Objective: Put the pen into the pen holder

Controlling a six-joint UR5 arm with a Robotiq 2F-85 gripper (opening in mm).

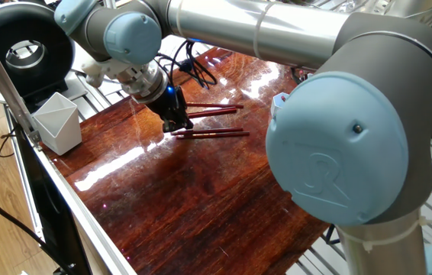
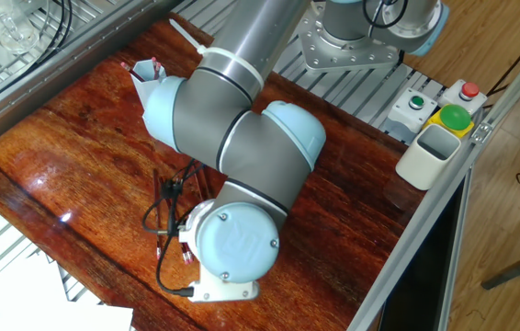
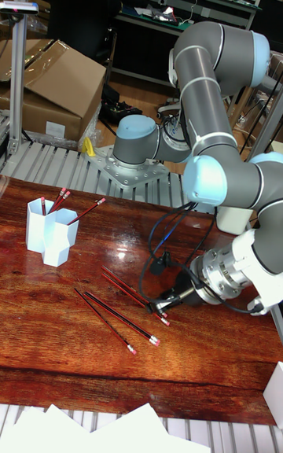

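The light blue pen holder [image 3: 49, 237] stands at the table's left in the tall fixed view, with several red pens upright in it. It also shows as the pen holder [image 2: 145, 81] and, half hidden behind the arm, the pen holder [image 1: 280, 106]. Other red pens lie flat on the dark wood: five, two pairs and a single one. My gripper [image 1: 176, 127] points down over the left end of the nearer pen; in the tall fixed view the gripper [image 3: 163, 306] sits at the pens' eraser ends. Its dark fingers are too small to judge. The arm's wrist hides it in the other fixed view.
A pale grey-white angular cup [image 1: 57, 122] stands at the table's edge. A second white cup [image 2: 428, 154] and a button box [image 2: 442, 103] sit on the frame rail. A black cable [image 3: 161, 244] loops from the wrist above the table. White paper sheets [image 3: 118, 429] lie at the front.
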